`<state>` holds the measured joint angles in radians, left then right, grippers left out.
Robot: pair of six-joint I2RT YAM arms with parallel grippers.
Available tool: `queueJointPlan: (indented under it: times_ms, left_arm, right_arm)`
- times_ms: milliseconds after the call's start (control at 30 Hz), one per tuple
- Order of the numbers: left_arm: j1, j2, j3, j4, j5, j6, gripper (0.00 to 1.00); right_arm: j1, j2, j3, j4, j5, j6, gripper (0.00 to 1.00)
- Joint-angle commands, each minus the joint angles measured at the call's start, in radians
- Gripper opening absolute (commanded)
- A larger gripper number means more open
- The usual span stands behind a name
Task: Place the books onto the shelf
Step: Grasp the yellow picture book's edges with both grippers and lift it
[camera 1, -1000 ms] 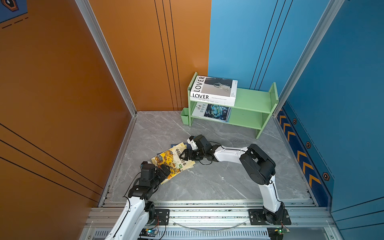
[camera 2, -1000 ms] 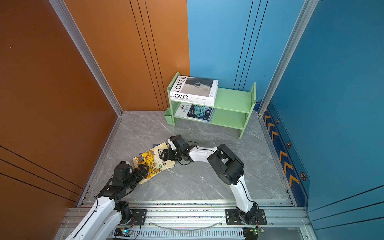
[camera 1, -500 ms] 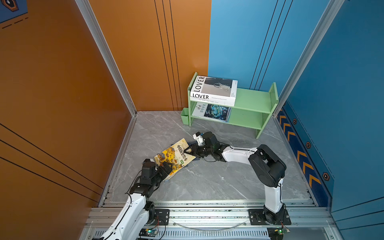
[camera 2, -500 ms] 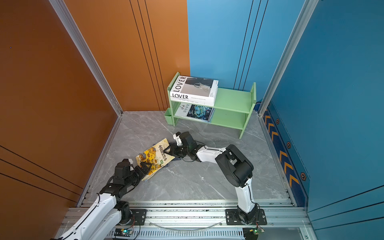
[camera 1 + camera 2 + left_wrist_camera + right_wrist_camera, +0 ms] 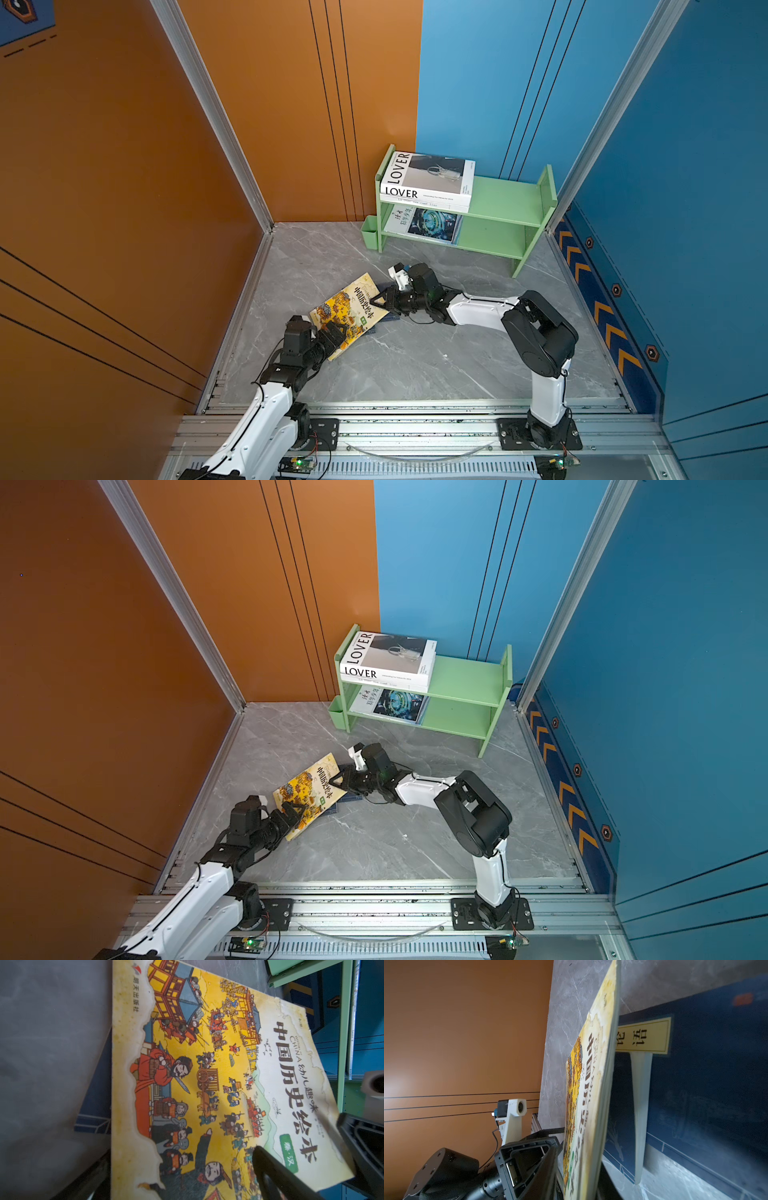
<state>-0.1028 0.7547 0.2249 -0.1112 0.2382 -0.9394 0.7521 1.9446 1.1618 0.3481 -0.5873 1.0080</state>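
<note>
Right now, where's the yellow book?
In both top views the yellow book lies tilted, left of centre, over a navy book, between left gripper and right gripper.

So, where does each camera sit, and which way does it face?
Both top views: high above the base rail, looking down on shelf, yellow book, the whole right arm and most of the left.
Left wrist: just above the yellow book, facing the shelf; its own fingers show.
Right wrist: near the floor, looking along that book's edge toward the orange wall; left gripper shows.
Shared: every view holds the yellow book.
</note>
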Motion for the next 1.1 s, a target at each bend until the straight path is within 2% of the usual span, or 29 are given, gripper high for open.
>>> queueJointPlan:
  times_ms: [0, 167, 233, 400, 533, 667, 833, 933, 1067]
  left_arm:
    - [0.003, -0.008, 0.061, 0.011, 0.035, 0.026, 0.99]
    - [0.011, 0.000, 0.172, -0.068, 0.040, 0.083, 0.98]
    - [0.022, 0.005, 0.229, -0.150, 0.047, 0.116, 0.98]
    - [0.065, 0.049, 0.383, -0.245, 0.114, 0.203, 0.98]
    - [0.068, 0.139, 0.484, -0.230, 0.202, 0.274, 0.98]
    - [-0.019, 0.291, 0.607, -0.224, 0.242, 0.415, 0.98]
    - [-0.183, 0.501, 0.796, -0.192, 0.340, 0.617, 0.98]
    - [-0.203, 0.633, 0.920, -0.154, 0.427, 0.653, 1.00]
    - [-0.212, 0.794, 1.038, -0.087, 0.534, 0.655, 0.96]
  right_arm:
    - [-0.003, -0.036, 0.010, -0.080, 0.033, -0.051, 0.19]
    - [-0.019, -0.072, 0.024, -0.143, 0.043, -0.095, 0.11]
    - [-0.040, -0.087, 0.024, -0.143, 0.024, -0.101, 0.09]
    - [-0.121, -0.161, -0.003, -0.153, -0.018, -0.129, 0.08]
    - [-0.175, -0.251, 0.003, -0.274, -0.067, -0.253, 0.09]
    - [-0.255, -0.320, 0.042, -0.474, -0.180, -0.456, 0.09]
    - [-0.383, -0.386, 0.065, -0.637, -0.335, -0.598, 0.10]
    - [-0.432, -0.434, 0.069, -0.714, -0.383, -0.658, 0.10]
    - [-0.470, -0.503, 0.060, -0.757, -0.442, -0.700, 0.09]
